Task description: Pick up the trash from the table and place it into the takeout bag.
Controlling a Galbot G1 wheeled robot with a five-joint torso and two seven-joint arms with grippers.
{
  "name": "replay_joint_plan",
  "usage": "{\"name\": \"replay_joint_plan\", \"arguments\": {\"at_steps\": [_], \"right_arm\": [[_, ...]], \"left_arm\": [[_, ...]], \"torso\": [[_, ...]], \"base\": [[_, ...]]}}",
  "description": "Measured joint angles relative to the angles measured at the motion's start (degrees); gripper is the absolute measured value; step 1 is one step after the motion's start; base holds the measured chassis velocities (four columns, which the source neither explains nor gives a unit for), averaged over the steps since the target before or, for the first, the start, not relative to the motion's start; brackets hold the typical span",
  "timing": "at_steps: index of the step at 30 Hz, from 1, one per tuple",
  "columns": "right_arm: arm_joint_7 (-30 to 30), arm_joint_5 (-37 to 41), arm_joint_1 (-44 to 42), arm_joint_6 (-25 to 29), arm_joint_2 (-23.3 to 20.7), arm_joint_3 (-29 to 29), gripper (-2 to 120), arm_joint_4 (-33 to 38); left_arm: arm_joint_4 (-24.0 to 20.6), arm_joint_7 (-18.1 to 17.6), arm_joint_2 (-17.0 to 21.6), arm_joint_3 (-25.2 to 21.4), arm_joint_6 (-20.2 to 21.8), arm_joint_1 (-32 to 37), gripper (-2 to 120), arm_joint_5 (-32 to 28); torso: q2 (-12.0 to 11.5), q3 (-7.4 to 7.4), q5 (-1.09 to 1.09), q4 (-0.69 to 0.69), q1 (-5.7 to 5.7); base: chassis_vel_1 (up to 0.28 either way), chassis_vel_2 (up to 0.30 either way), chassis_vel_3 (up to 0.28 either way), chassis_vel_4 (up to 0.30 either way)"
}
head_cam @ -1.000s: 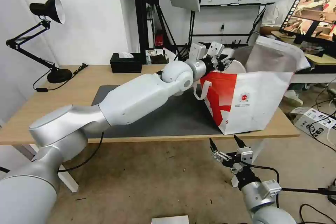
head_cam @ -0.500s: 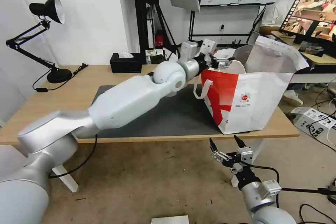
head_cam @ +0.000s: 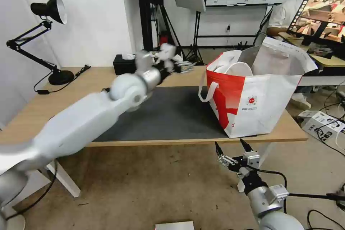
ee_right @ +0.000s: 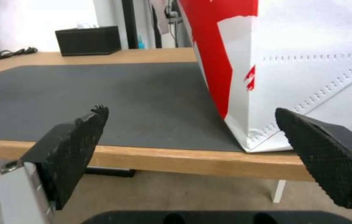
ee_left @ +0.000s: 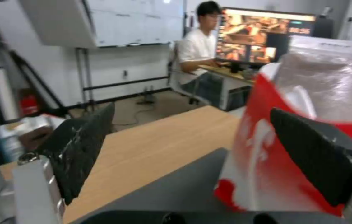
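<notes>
The red-and-white takeout bag [head_cam: 258, 104] stands open on the right end of the table [head_cam: 82, 90], partly on the dark grey mat [head_cam: 172, 111]. A white round bowl [head_cam: 239, 69] shows inside its mouth against the foil lining. My left gripper [head_cam: 185, 65] hovers over the back of the table, left of the bag and apart from it. In the left wrist view my left gripper [ee_left: 190, 110] is open and holds nothing, with the bag [ee_left: 267, 149] beside it. My right gripper [head_cam: 229, 143] is held open in front of the table's front edge, facing the bag [ee_right: 292, 62].
A black tissue box [head_cam: 128, 64] sits at the table's back edge. A black desk lamp [head_cam: 46, 10] stands at the far left with its cable on the wood. A printed cardboard box [head_cam: 323, 124] and cables lie on the floor at the right.
My left arm has drawn back out of the bag's mouth and swung left over the table, gripper empty. The right arm has not moved.
</notes>
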Motion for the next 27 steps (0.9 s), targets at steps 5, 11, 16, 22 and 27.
{"name": "replay_joint_plan", "arguments": {"at_steps": [5,11,16,22,27], "right_arm": [[0.0,0.0,0.0,0.0,0.0,0.0,100,0.0],[0.0,0.0,0.0,0.0,0.0,0.0,100,0.0],[0.0,0.0,0.0,0.0,0.0,0.0,100,0.0],[0.0,0.0,0.0,0.0,0.0,0.0,100,0.0],[0.0,0.0,0.0,0.0,0.0,0.0,100,0.0]], "left_arm": [[-3.7,0.9,5.8,-6.5,-2.7,7.6,100,1.3],[-8.3,1.9,11.8,-20.9,-4.4,24.6,100,4.2],[-10.0,1.9,14.7,-30.3,-9.6,38.2,100,7.9],[-9.8,-2.1,12.6,-32.7,-13.2,43.1,100,11.9],[-11.9,-6.7,10.3,-39.2,-13.8,50.0,100,14.5]], "torso": [[0.0,0.00,0.01,0.02,0.00],[0.0,0.00,-0.01,0.02,0.00],[0.0,-0.01,0.03,0.05,-0.01],[0.0,0.01,0.03,-0.04,0.01],[0.0,0.00,0.04,0.01,0.00]], "base": [[0.000,0.000,0.000,0.000],[0.000,0.000,0.000,0.000],[0.000,0.000,0.000,0.000],[0.000,0.000,0.000,0.000],[0.000,0.000,0.000,0.000]]}}
